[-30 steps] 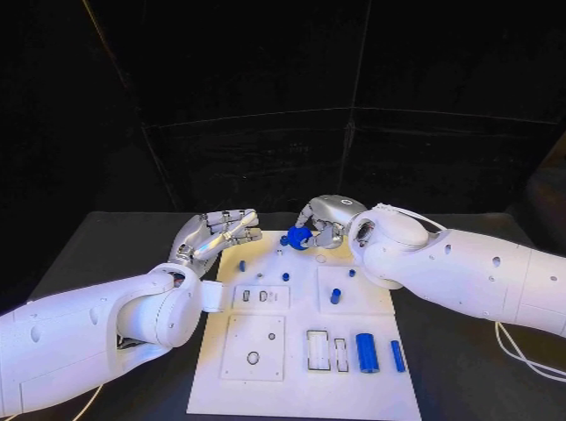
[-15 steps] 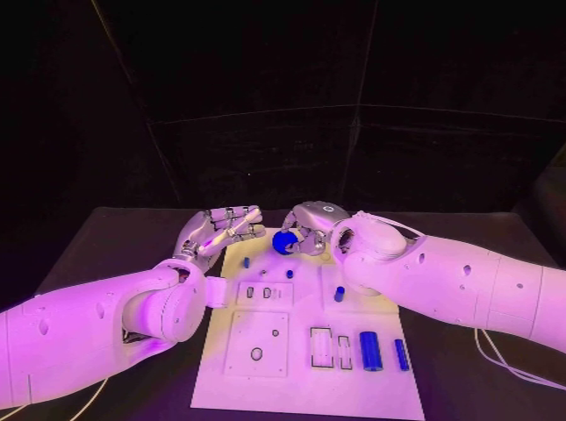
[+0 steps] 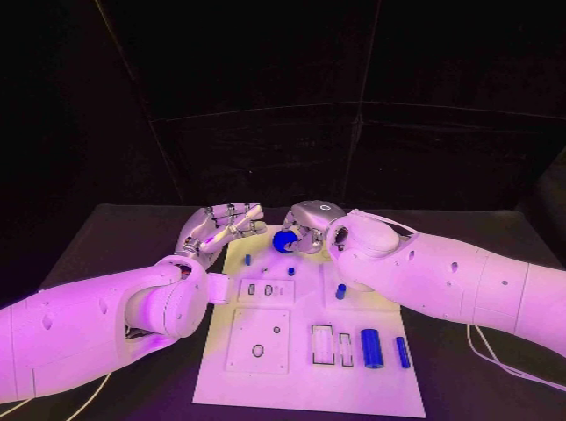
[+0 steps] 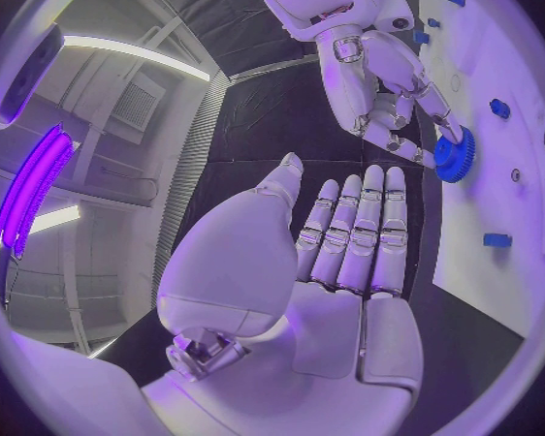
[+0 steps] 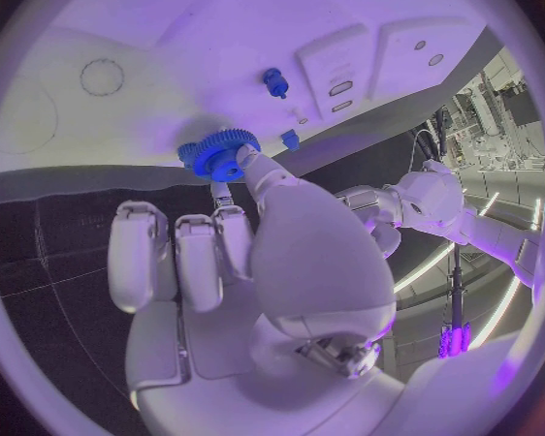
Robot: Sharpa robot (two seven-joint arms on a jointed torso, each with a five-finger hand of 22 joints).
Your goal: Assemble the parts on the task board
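Observation:
At the far end of the white task board point(image 3: 264, 386), my right hand point(image 3: 311, 219) pinches a blue gear point(image 3: 284, 240) in its fingertips and holds it just above the board's far edge. The same gear point(image 5: 219, 152) shows at the right hand's fingertips point(image 5: 251, 165) over the board point(image 5: 127, 29). My left hand point(image 3: 219, 226) hovers beside the board's far left corner, fingers straight and together, holding nothing. From the left wrist, the flat left hand point(image 4: 345, 252) faces the gear point(image 4: 455, 155). Small blue pegs point(image 3: 247, 260) point(image 3: 290, 271) stand near the gear.
Another short blue peg point(image 3: 341, 290) sits mid-board. A thick blue cylinder point(image 3: 371, 348) and a thinner one point(image 3: 402, 352) lie at the near right, next to rectangular slots point(image 3: 320, 344). A round hole point(image 3: 257, 351) is at the near left. Black table point(image 3: 118, 237) surrounds the board.
The right hand has carried the gear a little to the left over the board's far edge. The left hand has stayed flat and in place. The camera view shifted slightly.

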